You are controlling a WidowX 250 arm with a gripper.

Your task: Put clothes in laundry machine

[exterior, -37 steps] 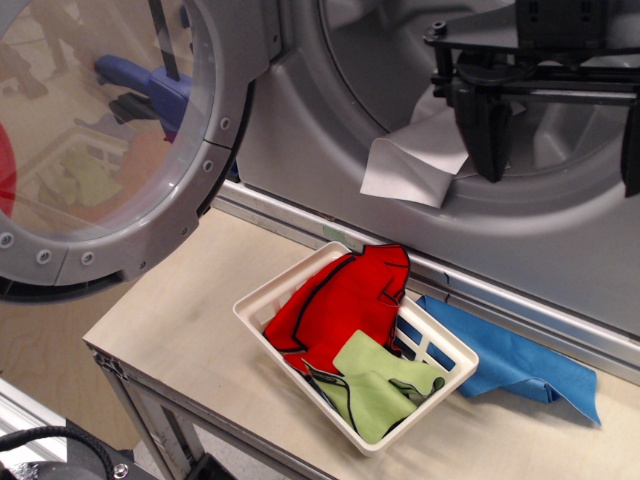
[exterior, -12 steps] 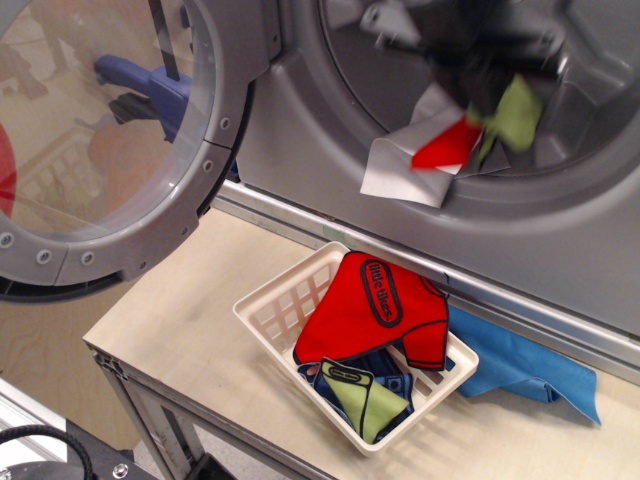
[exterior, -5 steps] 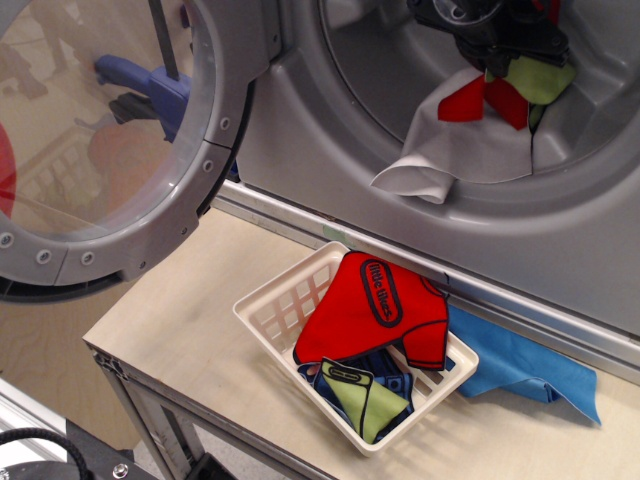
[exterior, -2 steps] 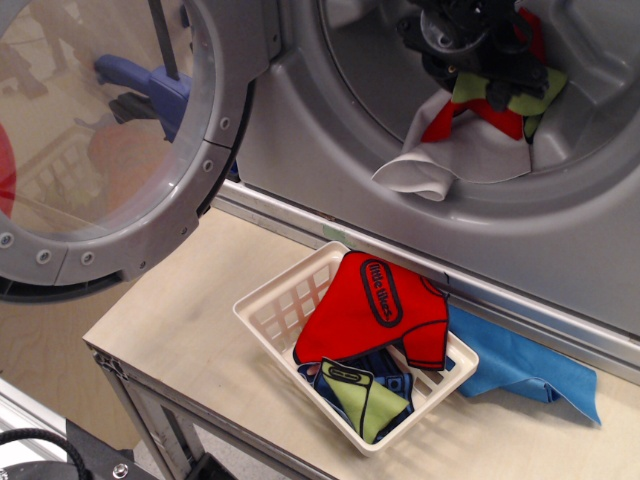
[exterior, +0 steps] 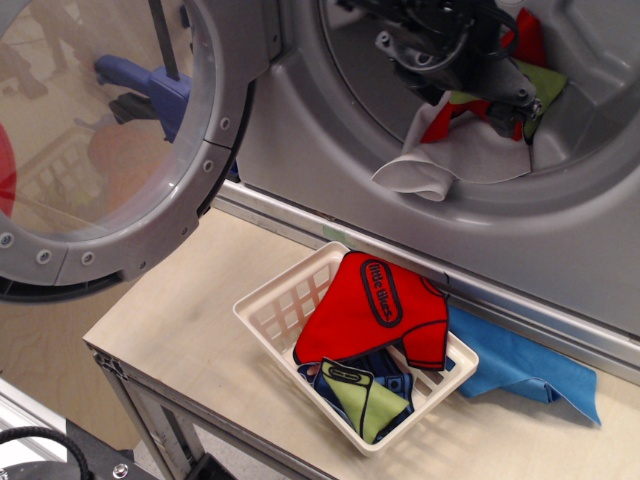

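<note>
The grey laundry machine [exterior: 300, 130] stands open, its round windowed door [exterior: 110, 130] swung to the left. My black gripper [exterior: 495, 100] reaches into the ribbed drum [exterior: 600, 120]. Its fingers sit spread over a red and lime-green garment [exterior: 535, 85], which lies in the drum on a white cloth [exterior: 470, 160]. On the table, a white lattice basket [exterior: 265, 300] holds a red garment with a black oval logo [exterior: 375, 305] and a lime-green piece with black trim [exterior: 365, 400].
A blue cloth [exterior: 520, 365] lies on the wooden table [exterior: 180, 330] to the right of the basket, under the machine's front sill. The white cloth hangs over the drum's lip. The table's front edge runs along the lower left.
The red and green garment went from the basket into the drum with my gripper. In the last half second the gripper body shifted left while the garment stayed on the white cloth.
</note>
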